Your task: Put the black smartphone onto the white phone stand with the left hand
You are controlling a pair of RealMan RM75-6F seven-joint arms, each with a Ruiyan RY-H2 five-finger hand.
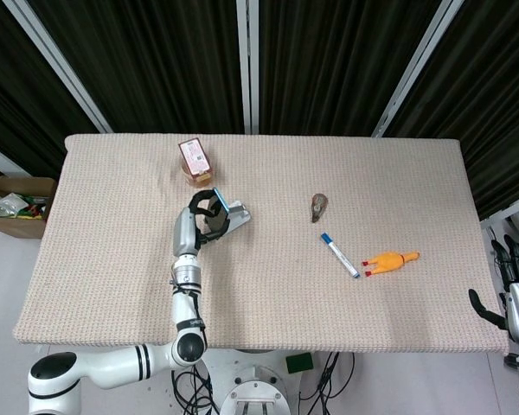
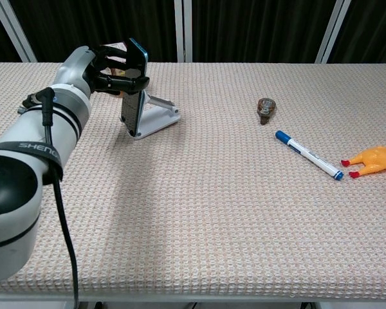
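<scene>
gripping the black smartphone with a blue edge point(image 2: 134, 80) upright, left hand point(image 2: 113, 67) holding it against the white plastic phone stand point(image 2: 156, 117) on the beige woven table point(image 2: 212, 193), right hand point(image 1: 517, 298) off the table edge, fingers apart, holding nothing
</scene>
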